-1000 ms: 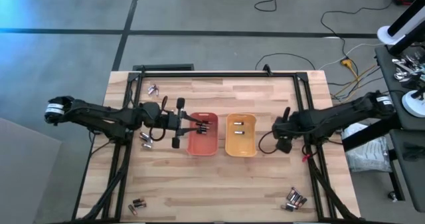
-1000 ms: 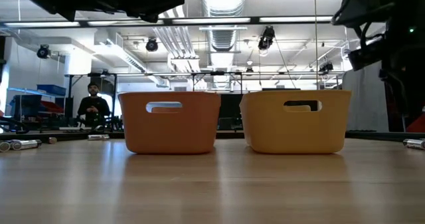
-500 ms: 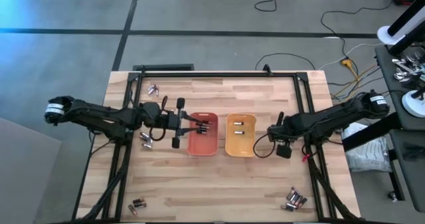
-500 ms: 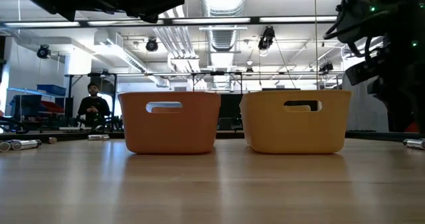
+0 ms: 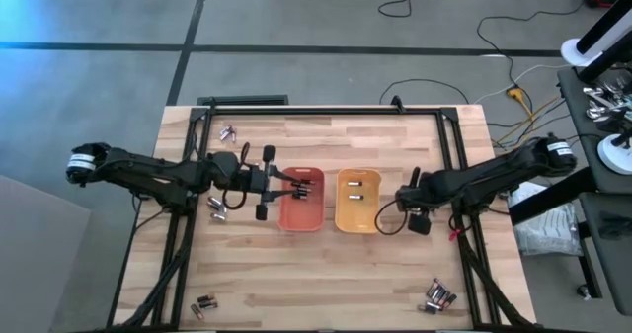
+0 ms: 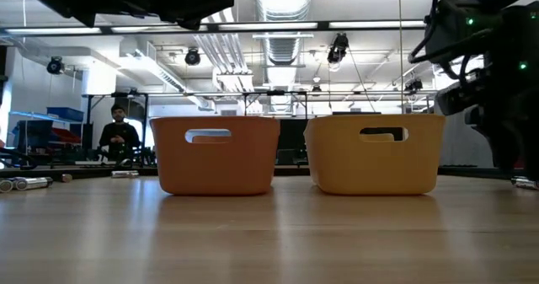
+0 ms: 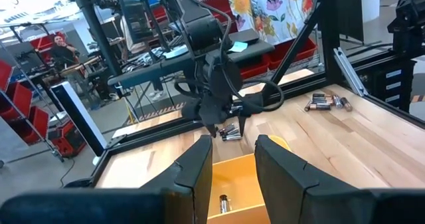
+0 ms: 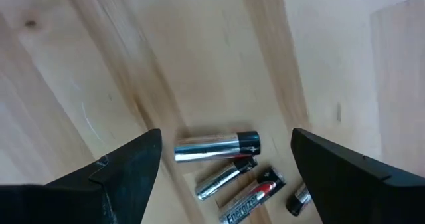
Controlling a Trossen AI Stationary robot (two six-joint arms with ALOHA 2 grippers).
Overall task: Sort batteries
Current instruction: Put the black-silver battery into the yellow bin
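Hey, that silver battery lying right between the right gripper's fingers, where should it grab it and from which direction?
Probably straight down from above, across the middle of its barrel. The silver battery lies flat on the wooden table, lengthwise across the open right gripper, so the wrist would need turning first. Other batteries lie close beside it, leaving little finger room there.

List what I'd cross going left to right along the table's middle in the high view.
Loose batteries → left gripper over the orange tray → yellow tray → right gripper.
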